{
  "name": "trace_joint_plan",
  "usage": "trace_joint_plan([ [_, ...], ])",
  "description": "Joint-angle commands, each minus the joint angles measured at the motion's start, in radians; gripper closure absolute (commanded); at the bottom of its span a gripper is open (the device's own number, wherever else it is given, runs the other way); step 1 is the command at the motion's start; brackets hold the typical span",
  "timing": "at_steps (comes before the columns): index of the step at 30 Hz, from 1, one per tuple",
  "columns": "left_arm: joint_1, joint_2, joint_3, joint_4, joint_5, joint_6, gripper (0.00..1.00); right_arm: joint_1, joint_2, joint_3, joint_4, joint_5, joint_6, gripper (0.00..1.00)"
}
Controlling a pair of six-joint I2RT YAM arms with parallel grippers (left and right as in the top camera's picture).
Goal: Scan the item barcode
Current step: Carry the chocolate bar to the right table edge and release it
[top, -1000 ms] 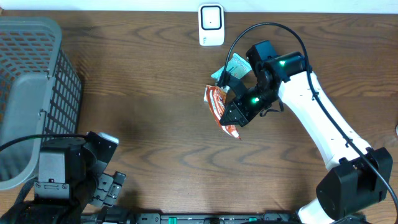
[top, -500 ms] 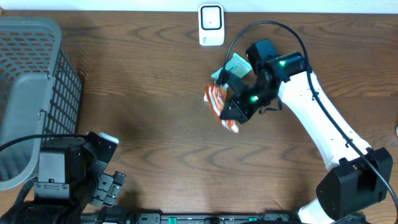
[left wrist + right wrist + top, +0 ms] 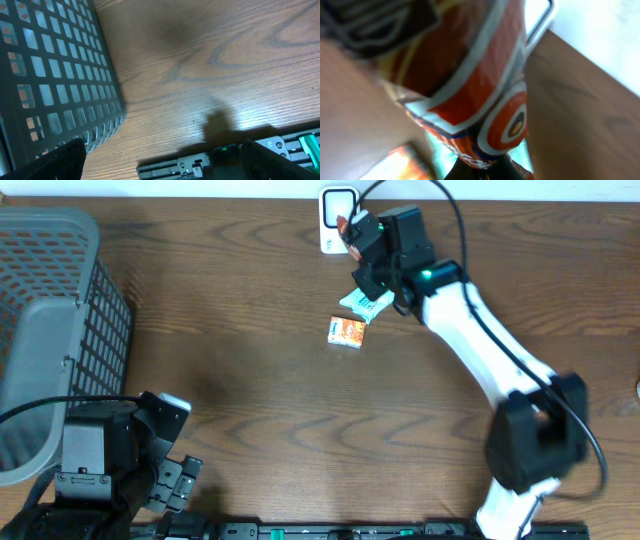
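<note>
1. Table [image 3: 230, 380]: brown wood grain, fills the overhead view.
2. Basket [image 3: 45, 320]: grey mesh, far left edge, partly cut off by the frame. Its wall fills the left side of the left wrist cam.
3. Right arm [image 3: 470, 330]: white w/ black joints, stretched diagonally up to the top centre. Right gripper [image 3: 360, 238] is clamped tight on the snack packet [image 3: 470, 75] and holds it off the table, right at the scanner.
4. Left arm [image 3: 100, 455]: bottom-left corner, high above the table, near the basket. Left gripper [image 3: 172, 480] has its jaws spread wide w/ nothing between them; only bare table and the rig rail show betw. its fingers [image 3: 55, 160].
5. Scanner [image 3: 335, 205]: white upright unit at the table's back edge, half hidden behind the right gripper. Its grey rim shows top right in the right wrist cam.
6. Snack packet: red-orange foil w/ white bands and a round orange-and-white logo. Very blurred and too close to read; no barcode made out. From overhead only a sliver of orange shows by the scanner. Can't tell if it touches the scanner face.
7. Teal pouch [image 3: 362, 302]: flat on the table below the gripper, partly covered by the arm.
8. Small orange box [image 3: 347, 332]: flat on the table, just beside the teal pouch on the near side.
</note>
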Motion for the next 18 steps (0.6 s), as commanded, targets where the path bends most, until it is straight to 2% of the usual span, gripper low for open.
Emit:
trace_joint_plan([
  [1,-0.002,-0.004,0.007,-0.002,-0.005,0.001,0.02,0.008,0.140,0.153,0.025,0.248,-0.095,0.99],
  [9,-0.002,-0.004,0.007,-0.002,-0.005,0.001,0.02,0.008,0.435,0.576,0.027,0.449,-0.307,0.99],
  [14,-0.002,-0.004,0.007,-0.002,-0.005,0.001,0.02,0.014,0.565,0.713,0.034,0.507,-0.437,0.99],
  [18,-0.002,-0.004,0.007,-0.002,-0.005,0.001,0.02,0.031,0.626,0.732,0.095,0.539,-0.513,0.99],
])
